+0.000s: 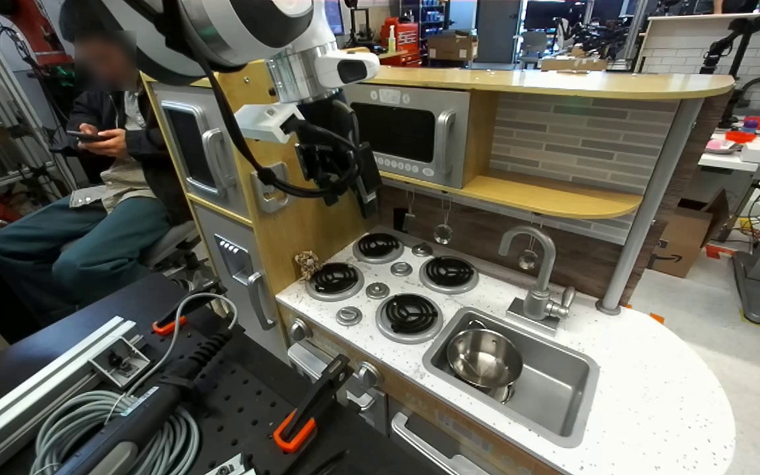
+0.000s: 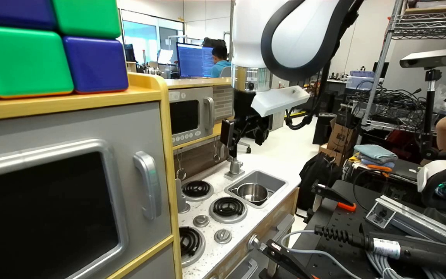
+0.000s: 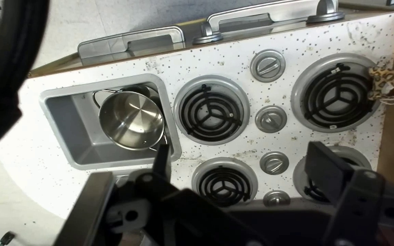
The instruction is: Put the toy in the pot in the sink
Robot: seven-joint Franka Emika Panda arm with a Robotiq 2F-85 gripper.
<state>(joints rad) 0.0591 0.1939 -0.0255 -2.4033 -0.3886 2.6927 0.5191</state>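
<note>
The claw (image 3: pixel 241 155) is spread wide with nothing in it, above the table (image 3: pixel 190 65). By the wooden wall (image 1: pixel 327 231), at the table's edge near a front corner, the spotted toy (image 3: pixel 392 82) is found. It looks light, squishy and hard to break, so its middle can be pinched from both sides. The pot (image 3: pixel 132 121) is seen in the sink (image 3: pixel 70 124).

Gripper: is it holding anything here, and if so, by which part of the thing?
Nothing is held. In the wrist view the gripper stands open, and the spotted toy lies apart from it, at the edge of a burner.
</note>
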